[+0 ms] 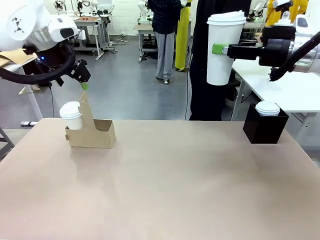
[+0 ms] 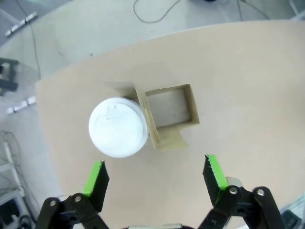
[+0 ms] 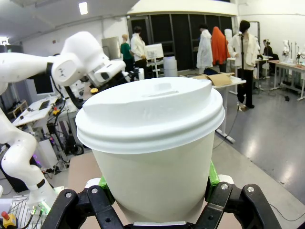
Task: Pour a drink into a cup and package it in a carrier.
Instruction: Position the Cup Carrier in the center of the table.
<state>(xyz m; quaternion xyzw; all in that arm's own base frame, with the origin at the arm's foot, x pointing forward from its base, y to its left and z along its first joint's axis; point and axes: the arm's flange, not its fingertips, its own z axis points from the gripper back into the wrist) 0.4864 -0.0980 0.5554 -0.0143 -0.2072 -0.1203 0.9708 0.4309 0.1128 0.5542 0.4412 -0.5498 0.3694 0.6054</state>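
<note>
Hanging high off to the right, the right claw point(image 1: 222, 49) is gripping the cup point(image 1: 225, 62) around its middle, well above the table point(image 1: 175, 190) and far from the carrier point(image 1: 100, 137). The paper wall is smooth and tapered, so to my eye a loose squeeze is risking a slide down through the pads point(image 1: 217, 49). A hard one is risking a buckled side and a popped plastic lid point(image 1: 226, 18).

The carrier is sitting at the table's left. It is thin brown cardboard and light-looking, with one slot holding another cup point(image 1: 71, 114) and the slot beside it lying empty. The left claw point(image 2: 155, 174) is hovering over it with jaws spread wide, gripping nothing, its tip close above the upright tab point(image 1: 86, 106). If nothing is bracing that cardboard, a cup coming down off-centre is likely catching the slot's edge and shoving or tipping the whole thing. A black box point(image 1: 265, 131) is standing at the right.
</note>
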